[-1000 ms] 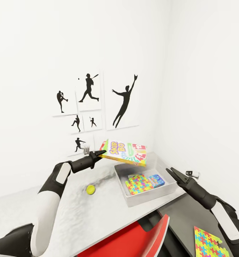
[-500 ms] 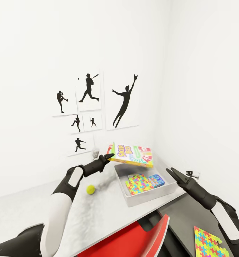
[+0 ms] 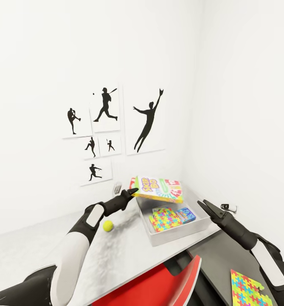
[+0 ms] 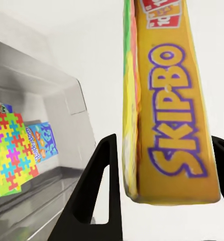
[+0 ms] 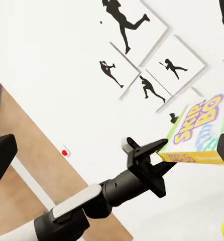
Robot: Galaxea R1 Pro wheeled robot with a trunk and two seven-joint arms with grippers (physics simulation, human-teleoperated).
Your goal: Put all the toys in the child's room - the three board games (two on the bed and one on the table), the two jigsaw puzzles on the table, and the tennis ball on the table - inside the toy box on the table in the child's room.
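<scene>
Head view: left gripper point(image 3: 133, 192) clamped on the near short edge of the flat yellow-white-green "SKIP BO" game box point(image 3: 158, 189), held roughly level in the air above the far end of the shallow light grey toy box point(image 3: 158, 239) at the right end of the pale grey worktop point(image 3: 116, 263). Inside the bin already: a thin multicoloured jigsaw board point(image 3: 166, 219) and a light blue game box point(image 3: 186, 214). Small yellow-green tennis ball point(image 3: 108, 225) lying on the worktop just left of the bin, below the left forearm. Right gripper point(image 3: 203, 206) parked beside the bin's right end, fingers spread, holding nothing. A second jigsaw board point(image 3: 246, 289) lying on the lower dark grey desk point(image 3: 218, 259) at the right.

Left wrist view: black fingers point(image 4: 94, 193) pinching the game box edge-on, bin wall and contents off to one side. Best to bring the box fully inside the rim and lower it close to the contents before letting go; a release from this height risks a bounce off the sloped wall.

Right wrist view: left gripper point(image 5: 161, 150) seen gripping the box corner against the black sports-silhouette wall pictures point(image 5: 142, 45). Best kept level, with the grasp firm until the box is low.
</scene>
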